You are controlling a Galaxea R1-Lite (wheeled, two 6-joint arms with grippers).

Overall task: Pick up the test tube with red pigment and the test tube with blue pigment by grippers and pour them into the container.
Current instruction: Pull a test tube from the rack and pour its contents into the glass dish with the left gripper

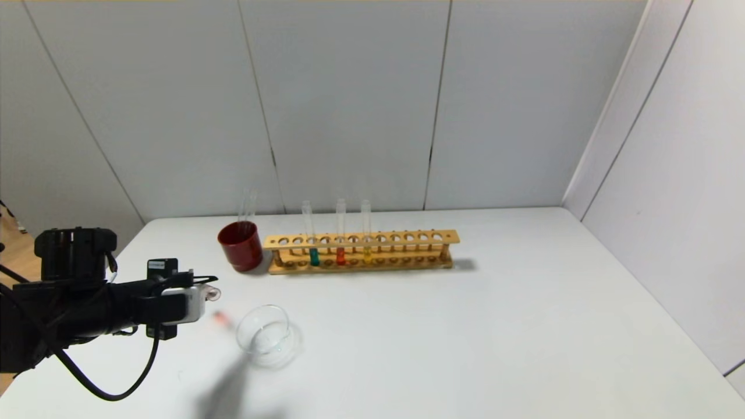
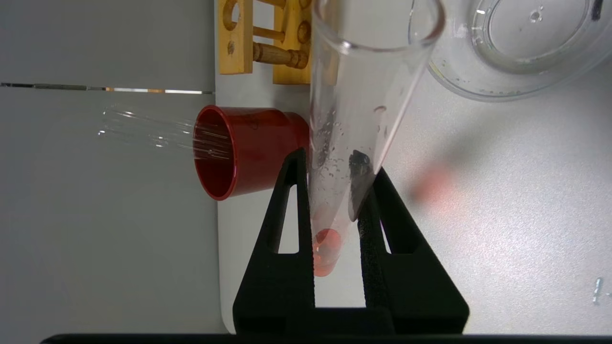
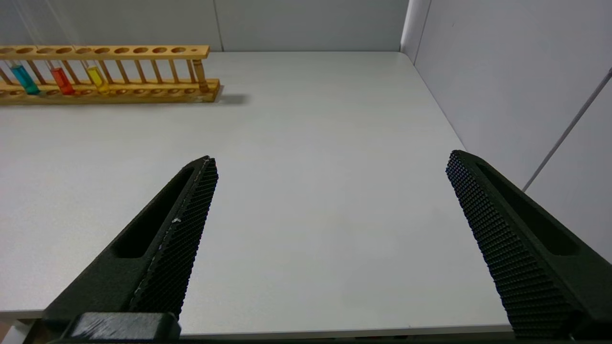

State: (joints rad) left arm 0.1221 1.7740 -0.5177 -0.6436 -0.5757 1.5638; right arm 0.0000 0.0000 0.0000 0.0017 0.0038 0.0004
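Left gripper holding the red-pigment tube just beside the glass dish

On the white table [image 1: 465,326], the wooden rack [image 1: 361,251] holds the test tube with blue pigment [image 1: 312,247] upright near its left end, with a dark red cup [image 1: 240,246] just beside it. The container [image 1: 265,336] sits nearer the robot. The left gripper [image 2: 334,165] is clamped on the test tube with red pigment [image 2: 356,110], mouth toward the container. The right gripper [image 3: 330,169] hangs spread wide over the table's right side.
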